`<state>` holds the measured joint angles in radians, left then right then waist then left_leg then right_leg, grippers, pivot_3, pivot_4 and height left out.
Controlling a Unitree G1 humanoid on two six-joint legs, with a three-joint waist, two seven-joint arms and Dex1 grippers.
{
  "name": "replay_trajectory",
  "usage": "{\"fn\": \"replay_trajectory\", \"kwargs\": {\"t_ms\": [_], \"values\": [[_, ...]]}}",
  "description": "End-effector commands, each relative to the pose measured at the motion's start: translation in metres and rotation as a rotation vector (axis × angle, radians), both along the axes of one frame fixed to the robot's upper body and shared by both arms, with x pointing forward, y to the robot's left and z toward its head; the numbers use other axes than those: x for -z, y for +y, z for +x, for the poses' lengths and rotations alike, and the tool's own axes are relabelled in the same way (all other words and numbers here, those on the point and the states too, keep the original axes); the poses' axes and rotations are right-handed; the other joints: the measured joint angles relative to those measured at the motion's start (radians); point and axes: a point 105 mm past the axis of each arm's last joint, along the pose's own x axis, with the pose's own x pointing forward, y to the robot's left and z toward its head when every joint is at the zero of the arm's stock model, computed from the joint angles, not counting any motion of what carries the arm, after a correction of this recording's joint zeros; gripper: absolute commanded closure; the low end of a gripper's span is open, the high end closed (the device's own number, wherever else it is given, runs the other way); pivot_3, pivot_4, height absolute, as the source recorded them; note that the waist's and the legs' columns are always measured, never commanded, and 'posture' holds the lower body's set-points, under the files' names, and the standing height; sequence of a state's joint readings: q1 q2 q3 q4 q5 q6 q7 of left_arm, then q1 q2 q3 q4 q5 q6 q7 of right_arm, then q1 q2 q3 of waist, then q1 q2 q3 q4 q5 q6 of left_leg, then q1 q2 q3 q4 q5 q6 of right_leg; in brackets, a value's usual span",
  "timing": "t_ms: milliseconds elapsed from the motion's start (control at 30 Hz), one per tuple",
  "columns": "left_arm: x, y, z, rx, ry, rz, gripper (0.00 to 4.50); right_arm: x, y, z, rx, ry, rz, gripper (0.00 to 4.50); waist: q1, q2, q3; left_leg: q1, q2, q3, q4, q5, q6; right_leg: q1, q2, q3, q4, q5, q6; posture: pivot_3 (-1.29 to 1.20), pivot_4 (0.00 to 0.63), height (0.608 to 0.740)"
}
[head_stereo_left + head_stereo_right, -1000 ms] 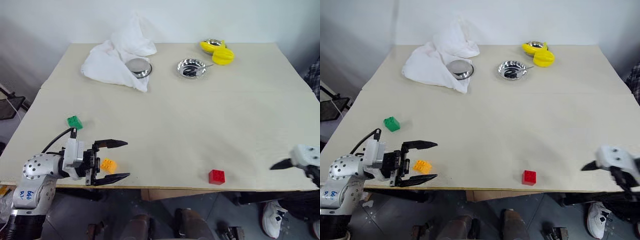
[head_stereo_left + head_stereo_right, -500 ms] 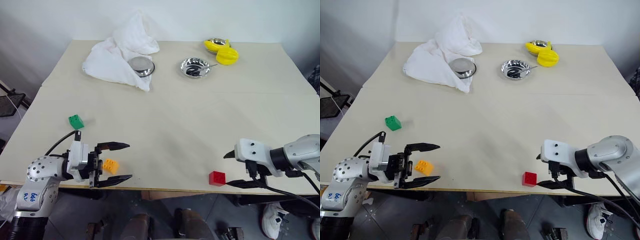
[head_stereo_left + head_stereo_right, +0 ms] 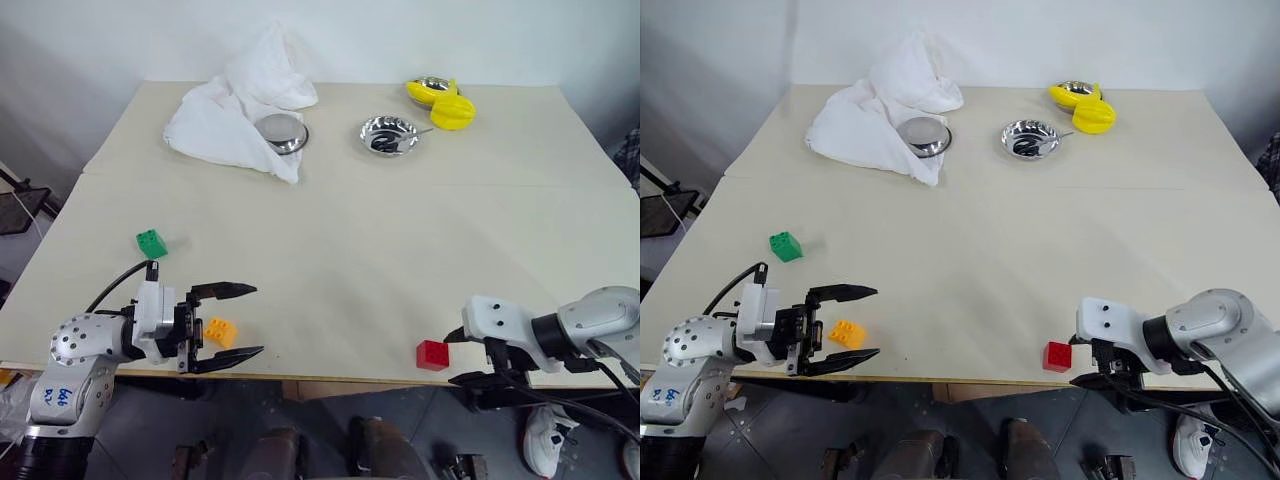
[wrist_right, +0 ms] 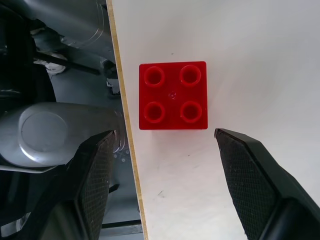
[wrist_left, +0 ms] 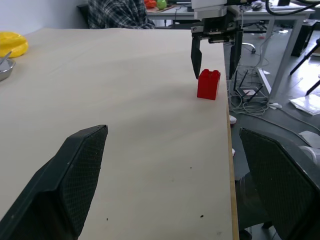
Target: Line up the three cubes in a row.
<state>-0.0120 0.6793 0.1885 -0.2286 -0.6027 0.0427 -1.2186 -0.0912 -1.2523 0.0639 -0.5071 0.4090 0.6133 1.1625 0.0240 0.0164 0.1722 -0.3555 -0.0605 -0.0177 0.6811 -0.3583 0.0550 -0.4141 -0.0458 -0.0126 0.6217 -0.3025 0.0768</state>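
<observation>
Nearest, at the desk's (image 3: 330, 250) front edge, the right pincer (image 3: 1087, 362) has swung in from off the desk's right side within the last second and now sits just beside the red cube (image 4: 172, 95). Its fingers are apart and narrowing, one over the desk, the other out past the edge. The cube lies just ahead of the tips, not yet gripped, so a grasp looks imminent.

The red cube stands studs up, square-topped with no clear long axis, one side parallel to the desk edge.

The left pincer (image 3: 228, 326) has kept still, fingers wide apart, straddling the orange-yellow cube (image 3: 219, 331) without touching it.

Farther back from the left pincer rests the green cube (image 3: 151, 243), well apart. No row exists yet.
</observation>
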Motion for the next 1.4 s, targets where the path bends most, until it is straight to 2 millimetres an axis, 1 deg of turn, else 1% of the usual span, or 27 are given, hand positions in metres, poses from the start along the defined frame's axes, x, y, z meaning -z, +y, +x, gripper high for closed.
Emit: {"fn": "replay_trajectory", "kwargs": {"t_ms": [33, 233, 300, 333, 467, 567, 667, 800, 867, 933, 1000, 1067, 1133, 1267, 1400], "values": [[-0.006, -0.003, -0.003, 0.002, -0.039, 0.009, 0.00, -0.009, 0.003, 0.002, -0.006, -0.053, 0.019, 1.23, 0.001, 0.000, 0.000, 0.000, 0.000, 0.000, 0.000, 0.000, 0.000, 0.000, 0.000, 0.000, 0.000, 0.000, 0.000, 0.00, 0.150, 0.740], [-0.008, -0.004, -0.001, -0.001, -0.041, 0.008, 0.00, -0.009, 0.013, 0.000, -0.015, -0.038, 0.047, 1.23, 0.000, 0.000, 0.000, 0.000, 0.000, 0.000, 0.000, 0.000, 0.000, 0.000, 0.000, 0.000, 0.000, 0.000, 0.000, 0.00, 0.150, 0.740], [-0.008, -0.003, 0.000, -0.001, -0.041, 0.008, 0.00, -0.008, 0.015, 0.000, -0.014, -0.038, 0.052, 1.59, 0.000, 0.000, 0.000, 0.000, 0.000, 0.000, 0.000, 0.000, 0.000, 0.000, 0.000, 0.000, 0.000, 0.000, 0.000, 0.00, 0.150, 0.740], [-0.008, -0.003, 0.000, 0.000, -0.041, 0.008, 0.00, -0.007, 0.015, 0.000, -0.013, -0.033, 0.052, 1.85, 0.000, 0.000, 0.000, 0.000, 0.000, 0.000, 0.000, 0.000, 0.000, 0.000, 0.000, 0.000, 0.000, 0.000, 0.000, 0.00, 0.150, 0.740], [-0.009, -0.002, 0.002, -0.002, -0.041, 0.009, 0.00, -0.007, 0.017, 0.002, -0.011, -0.031, 0.061, 3.04, 0.000, 0.000, 0.000, 0.000, 0.000, 0.000, 0.000, 0.000, 0.000, 0.000, 0.000, 0.000, 0.000, 0.000, 0.000, 0.00, 0.150, 0.740], [-0.010, -0.002, 0.003, -0.003, -0.043, 0.008, 0.00, -0.010, 0.018, 0.005, -0.013, -0.042, 0.078, 3.05, 0.000, -0.001, 0.000, 0.000, 0.000, 0.000, 0.000, 0.000, 0.000, 0.000, 0.000, 0.000, 0.000, 0.000, 0.000, 0.00, 0.150, 0.740], [-0.011, -0.002, 0.003, -0.002, -0.042, 0.008, 0.00, -0.016, 0.010, 0.015, -0.043, -0.086, 0.072, 3.05, 0.000, -0.001, 0.000, 0.000, 0.000, 0.000, 0.000, 0.000, 0.000, 0.000, 0.000, 0.000, 0.000, 0.000, 0.000, 0.00, 0.150, 0.740], [-0.012, 0.000, 0.004, -0.001, -0.042, 0.011, 0.00, -0.027, -0.015, 0.046, -0.035, -0.155, 0.021, 3.05, -0.003, -0.001, 0.000, 0.000, 0.000, 0.001, 0.000, 0.000, 0.000, 0.000, 0.000, 0.000, 0.000, 0.000, 0.000, 0.00, 0.150, 0.740], [-0.012, 0.000, 0.005, -0.001, -0.043, 0.010, 0.00, -0.030, -0.022, 0.058, -0.032, -0.168, 0.015, 3.05, -0.004, -0.001, 0.001, 0.001, 0.000, 0.001, 0.001, 0.000, 0.000, 0.000, 0.000, 0.000, 0.000, 0.000, 0.000, 0.00, 0.150, 0.740], [-0.013, -0.001, 0.005, -0.001, -0.044, 0.005, 0.00, -0.030, -0.029, 0.069, -0.043, -0.175, 0.009, 3.05, -0.005, -0.001, 0.001, 0.001, 0.000, 0.000, 0.000, 0.000, 0.000, 0.000, 0.000, 0.000, 0.001, 0.000, 0.000, 0.00, 0.150, 0.740], [-0.012, -0.003, 0.006, 0.000, -0.043, 0.000, 0.00, -0.027, -0.036, 0.087, -0.029, -0.176, 0.015, 3.05, -0.007, -0.002, 0.001, 0.001, 0.000, 0.000, 0.000, 0.000, 0.000, 0.000, 0.000, 0.000, 0.001, 0.000, 0.000, 0.00, 0.150, 0.740], [-0.012, -0.004, 0.007, 0.001, -0.043, -0.002, 0.00, -0.022, -0.044, 0.101, -0.043, -0.192, -0.013, 3.05, -0.013, -0.002, 0.001, 0.001, 0.000, 0.001, 0.000, 0.000, 0.000, 0.000, 0.000, 0.000, 0.001, 0.000, 0.000, 0.00, 0.150, 0.740], [-0.012, -0.005, 0.007, 0.000, -0.044, -0.003, 0.00, -0.019, -0.051, 0.107, -0.065, -0.192, -0.051, 3.05, -0.020, -0.003, 0.001, 0.001, 0.000, 0.001, 0.001, 0.000, -0.001, 0.000, 0.000, 0.000, 0.001, 0.000, 0.000, 0.00, 0.150, 0.740], [-0.013, -0.005, 0.007, -0.006, -0.048, -0.004, 0.00, -0.020, -0.056, 0.121, -0.067, -0.209, -0.048, 3.05, -0.026, -0.004, 0.001, 0.002, 0.000, 0.001, 0.002, 0.001, -0.001, 0.002, 0.000, -0.001, 0.002, 0.000, 0.000, 0.00, 0.150, 0.740], [-0.013, -0.004, 0.007, -0.012, -0.047, -0.005, 0.00, -0.021, -0.056, 0.123, -0.123, -0.192, -0.051, 3.05, -0.025, -0.004, 0.000, 0.003, 0.000, 0.001, 0.003, 0.001, -0.001, 0.003, 0.000, -0.001, 0.003, 0.000, 0.000, 0.00, 0.150, 0.740]]}}
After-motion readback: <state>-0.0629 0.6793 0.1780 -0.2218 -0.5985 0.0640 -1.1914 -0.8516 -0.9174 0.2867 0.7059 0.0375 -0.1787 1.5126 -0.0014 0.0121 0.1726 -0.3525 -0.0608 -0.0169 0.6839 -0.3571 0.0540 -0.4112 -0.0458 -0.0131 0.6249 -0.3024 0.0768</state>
